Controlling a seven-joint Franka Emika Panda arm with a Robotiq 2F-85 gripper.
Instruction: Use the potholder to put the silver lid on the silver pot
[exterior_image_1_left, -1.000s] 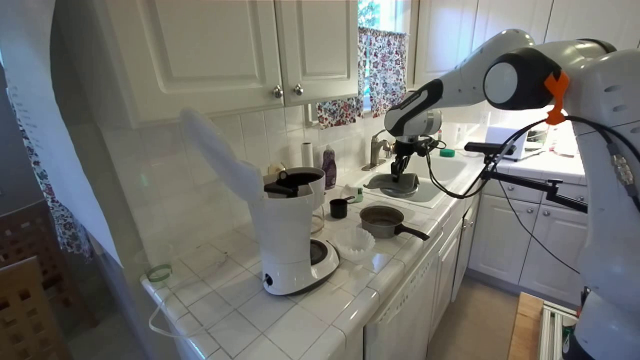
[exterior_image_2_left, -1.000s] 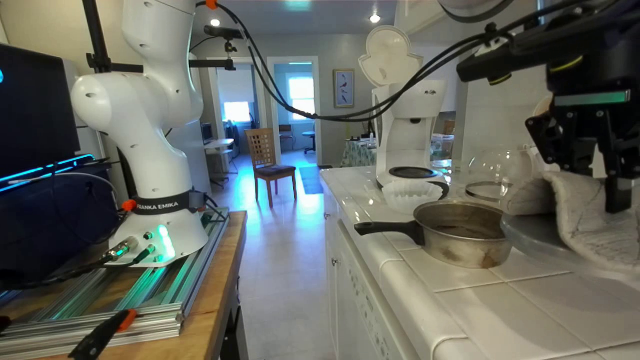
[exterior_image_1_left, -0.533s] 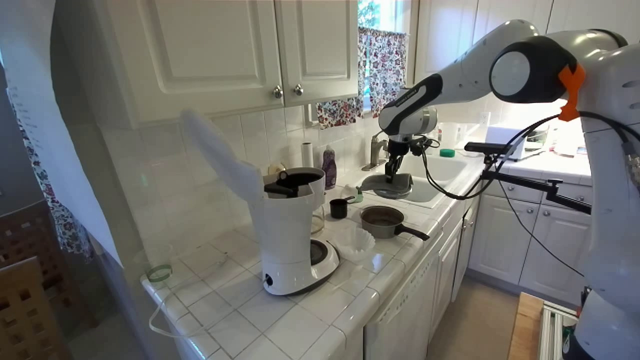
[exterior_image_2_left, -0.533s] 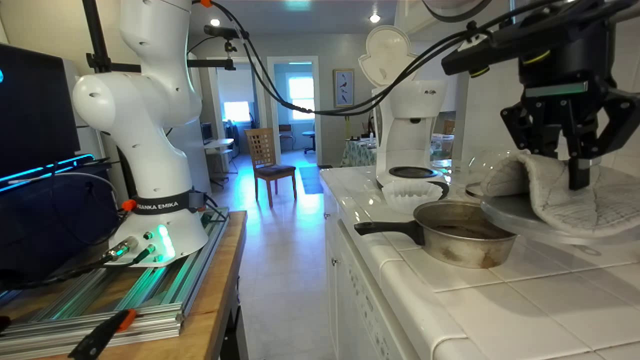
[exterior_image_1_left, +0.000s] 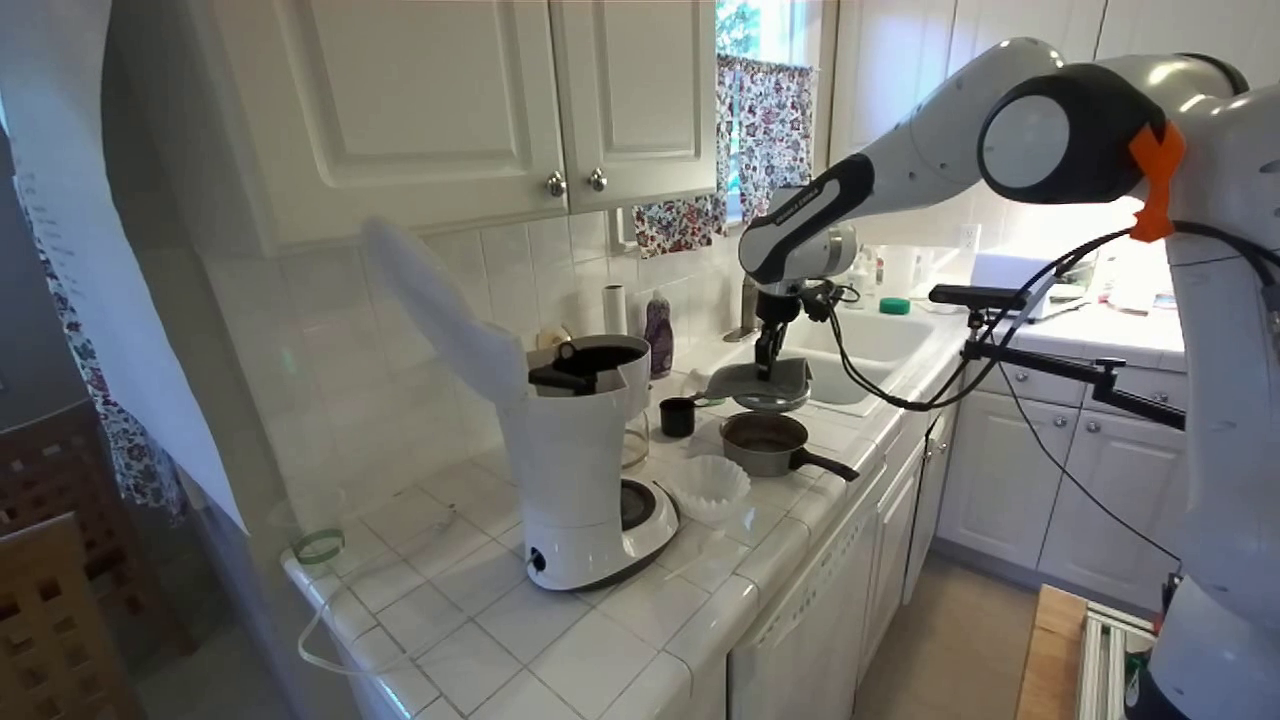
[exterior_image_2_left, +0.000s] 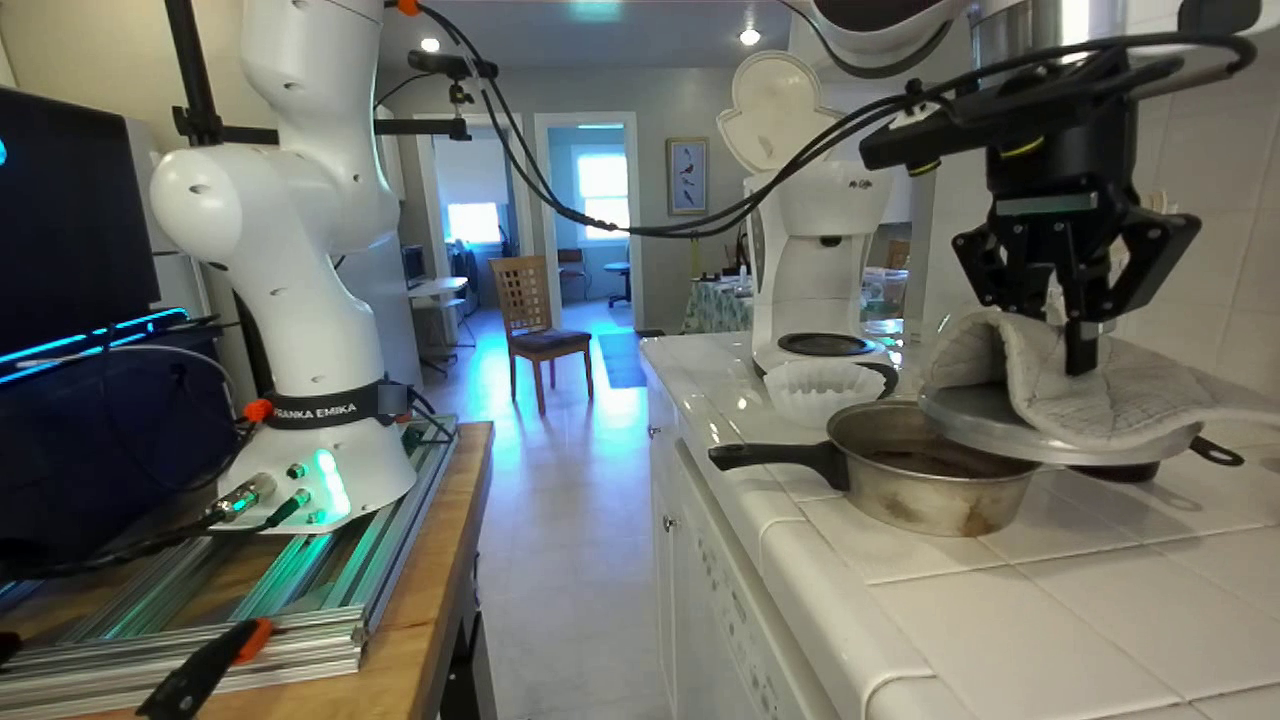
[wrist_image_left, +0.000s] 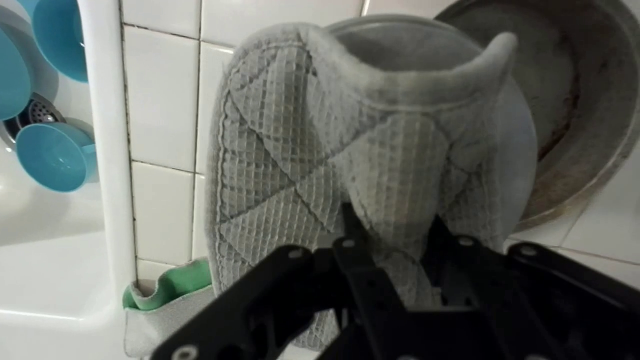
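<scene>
My gripper (exterior_image_2_left: 1065, 345) is shut on a fold of the grey quilted potholder (exterior_image_2_left: 1130, 400); in the wrist view the cloth (wrist_image_left: 270, 200) bulges between the fingertips (wrist_image_left: 392, 212). The silver lid (exterior_image_2_left: 975, 415) hangs under the potholder; whatever part of it is gripped is hidden. The silver pot (exterior_image_2_left: 935, 500) stands uncovered on the counter, its dark handle toward the front edge. The lid (wrist_image_left: 517, 155) overlaps the near side of the pot (wrist_image_left: 600, 125) in the wrist view. In an exterior view the lid (exterior_image_1_left: 775, 402) is just above and behind the pot (exterior_image_1_left: 765, 455). I cannot tell whether they touch.
A paper coffee filter (exterior_image_1_left: 708, 488) and the white coffee maker (exterior_image_1_left: 575, 480) stand beyond the pot. A black cup (exterior_image_1_left: 677, 418) is beside it near the wall. The sink rim (wrist_image_left: 112, 150), with blue cups (wrist_image_left: 55, 157) inside, and a green-and-grey cloth (wrist_image_left: 185, 282) lie on the other side.
My gripper has carried the potholder and lid away from the sink side, toward the pot, and the lid now overlaps the pot more in view. The pot has not moved.
</scene>
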